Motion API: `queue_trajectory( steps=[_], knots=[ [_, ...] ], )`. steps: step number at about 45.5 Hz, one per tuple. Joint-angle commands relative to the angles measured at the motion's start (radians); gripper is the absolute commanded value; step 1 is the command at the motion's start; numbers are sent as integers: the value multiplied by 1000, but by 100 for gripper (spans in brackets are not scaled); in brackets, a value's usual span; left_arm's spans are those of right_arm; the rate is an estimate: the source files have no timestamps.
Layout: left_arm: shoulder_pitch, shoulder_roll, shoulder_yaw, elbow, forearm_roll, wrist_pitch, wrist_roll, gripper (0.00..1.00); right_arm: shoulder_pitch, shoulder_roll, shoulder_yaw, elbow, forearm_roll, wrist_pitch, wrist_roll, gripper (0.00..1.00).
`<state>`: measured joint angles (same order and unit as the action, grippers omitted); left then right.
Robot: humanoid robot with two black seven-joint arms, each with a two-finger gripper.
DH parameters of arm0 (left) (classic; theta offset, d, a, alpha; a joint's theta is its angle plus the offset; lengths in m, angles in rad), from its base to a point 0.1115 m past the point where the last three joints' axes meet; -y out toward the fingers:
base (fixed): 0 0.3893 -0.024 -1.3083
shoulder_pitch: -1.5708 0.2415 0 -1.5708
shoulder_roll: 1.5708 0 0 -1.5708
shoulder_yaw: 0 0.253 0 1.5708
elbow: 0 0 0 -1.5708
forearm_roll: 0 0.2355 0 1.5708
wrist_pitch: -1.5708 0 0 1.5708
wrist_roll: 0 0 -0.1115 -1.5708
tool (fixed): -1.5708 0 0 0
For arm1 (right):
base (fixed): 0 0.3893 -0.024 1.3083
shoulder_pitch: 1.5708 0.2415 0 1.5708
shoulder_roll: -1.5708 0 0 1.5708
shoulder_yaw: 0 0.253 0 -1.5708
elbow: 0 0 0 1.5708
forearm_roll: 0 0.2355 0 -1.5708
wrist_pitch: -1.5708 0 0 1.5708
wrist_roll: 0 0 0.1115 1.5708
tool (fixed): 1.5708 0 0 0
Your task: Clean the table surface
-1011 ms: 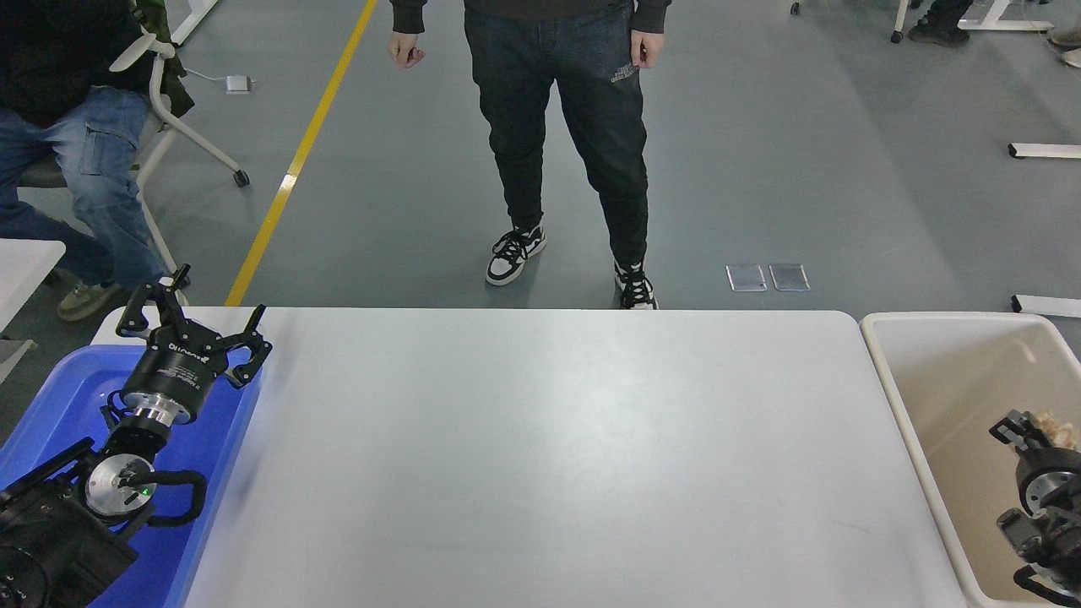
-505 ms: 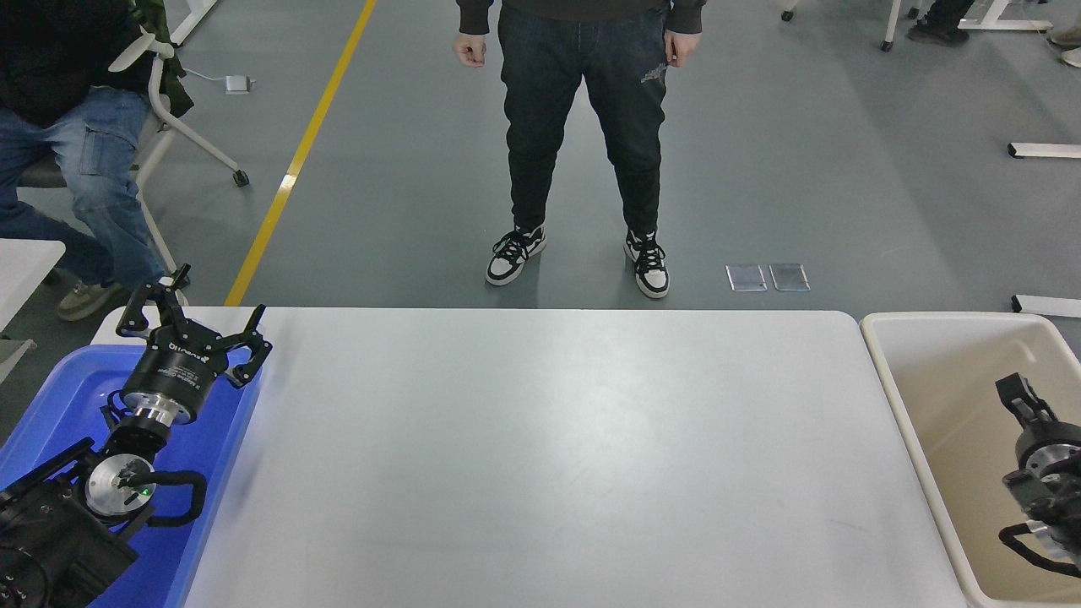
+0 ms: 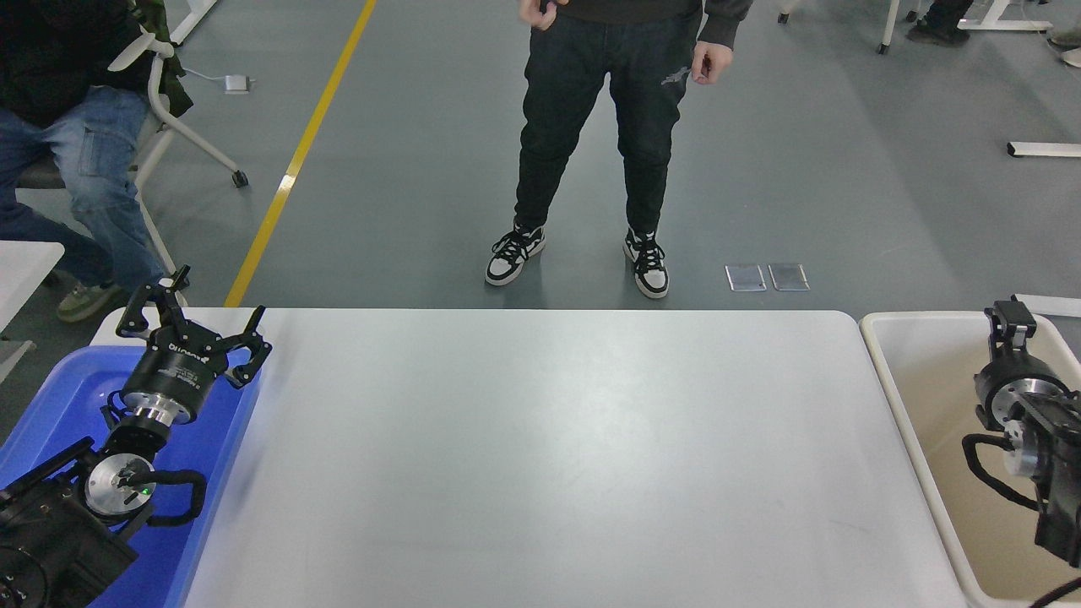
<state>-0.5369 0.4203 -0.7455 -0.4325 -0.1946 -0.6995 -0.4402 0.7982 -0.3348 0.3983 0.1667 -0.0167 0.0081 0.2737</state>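
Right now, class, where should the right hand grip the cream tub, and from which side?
Probably the long rim of the cream tub beside the table, from above: that thin lip stands exposed, and the right hand hovers over the tub.

The left arm is matte black, its links blocky; a round silver disc with a small green light sits at one joint; a black cable loops out beside it; the wrist is a black cylinder above a bright silver ring, with small white lettering on the barrel; the left tool has thin black linked fingers; the right arm is likewise black, with a silver collar and a looping black cable; the right tool has black fingers too.
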Motion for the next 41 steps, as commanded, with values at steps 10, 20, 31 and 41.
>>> queue_trajectory(
  steps=[10, 20, 31, 41],
  knots=[
    [0, 0, 0, 0, 1, 0, 0, 100, -134, 2, 441, 422, -233, 46, 176, 100],
    [0, 0, 0, 0, 0, 0, 0, 100, -169, 37, 455, 418, -279, 52, 274, 100],
    [0, 0, 0, 0, 0, 0, 0, 100, -220, 37, 455, 413, -279, 84, 418, 100],
    [0, 0, 0, 0, 0, 0, 0, 100, -240, 37, 433, 410, -281, 87, 417, 100]
  ],
)
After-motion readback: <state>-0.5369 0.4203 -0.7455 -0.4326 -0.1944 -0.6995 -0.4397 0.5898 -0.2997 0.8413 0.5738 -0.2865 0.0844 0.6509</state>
